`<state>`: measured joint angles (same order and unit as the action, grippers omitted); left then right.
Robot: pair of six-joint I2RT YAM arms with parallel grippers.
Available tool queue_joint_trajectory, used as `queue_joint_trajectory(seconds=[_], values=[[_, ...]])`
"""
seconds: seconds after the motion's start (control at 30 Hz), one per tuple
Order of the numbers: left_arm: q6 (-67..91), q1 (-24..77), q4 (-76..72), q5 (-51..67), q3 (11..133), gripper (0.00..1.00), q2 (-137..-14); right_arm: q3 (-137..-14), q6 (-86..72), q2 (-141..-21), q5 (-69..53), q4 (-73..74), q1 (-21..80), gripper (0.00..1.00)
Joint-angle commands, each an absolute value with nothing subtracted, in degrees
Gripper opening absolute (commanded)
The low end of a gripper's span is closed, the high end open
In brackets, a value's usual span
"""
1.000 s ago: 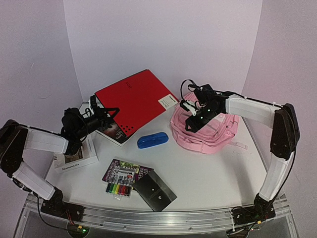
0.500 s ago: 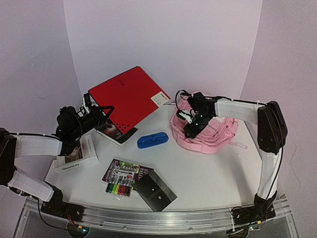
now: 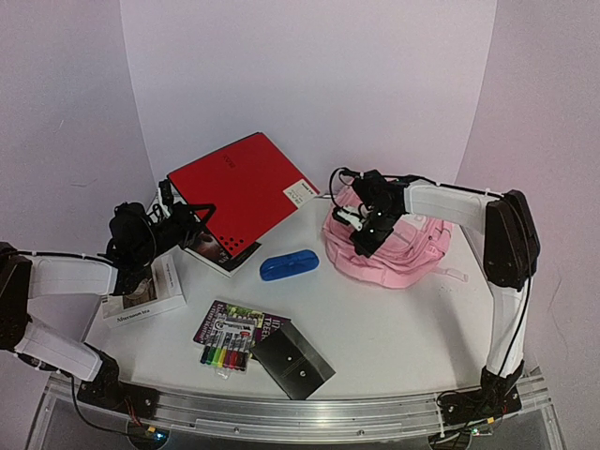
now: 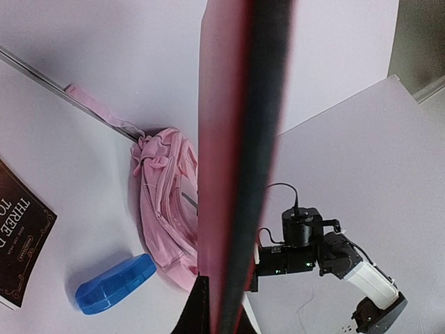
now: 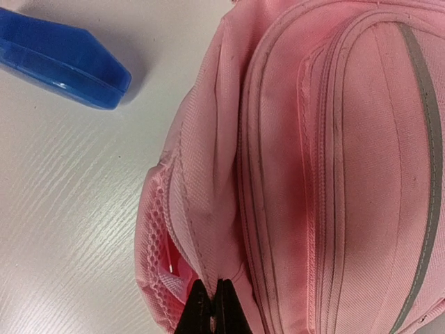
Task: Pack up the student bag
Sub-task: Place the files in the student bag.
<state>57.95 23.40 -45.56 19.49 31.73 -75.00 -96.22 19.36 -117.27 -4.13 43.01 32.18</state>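
- The right gripper (image 5: 211, 306) is closed. Its tips meet on a zip seam at the 9 o'clock side of the student bag (image 3: 403, 251). Whether they pinch something, I cannot tell.
- The left gripper (image 3: 190, 223) is clamped on the left edge of a red notebook (image 3: 244, 183) and holds it tilted.
- The right arm bends from 5 o'clock over to the bag, which lies at 2 o'clock on the table (image 3: 394, 328).
- A blue case (image 3: 289, 265) lies at 9 o'clock of the bag, near it but apart.
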Motion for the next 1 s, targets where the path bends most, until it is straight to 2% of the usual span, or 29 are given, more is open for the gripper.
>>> queue_joint_trajectory(seconds=[0.0,0.27,0.73,0.97], values=[[57.4,23.1,-51.0,20.9,32.5,0.0,-73.0,-104.1,16.2,-112.4,-5.9,45.4,32.0,0.0],[56.8,23.2,-49.3,20.3,31.6,0.0,-70.9,-109.4,13.5,-109.7,-9.1,47.7,31.3,0.01],[56.0,23.1,-49.1,20.3,31.6,0.0,-71.1,-103.3,4.5,-117.1,-25.0,49.7,27.3,0.02],[55.7,23.1,-49.1,20.5,31.6,0.0,-71.1,-102.9,2.2,-121.5,-22.8,48.7,26.8,0.01]])
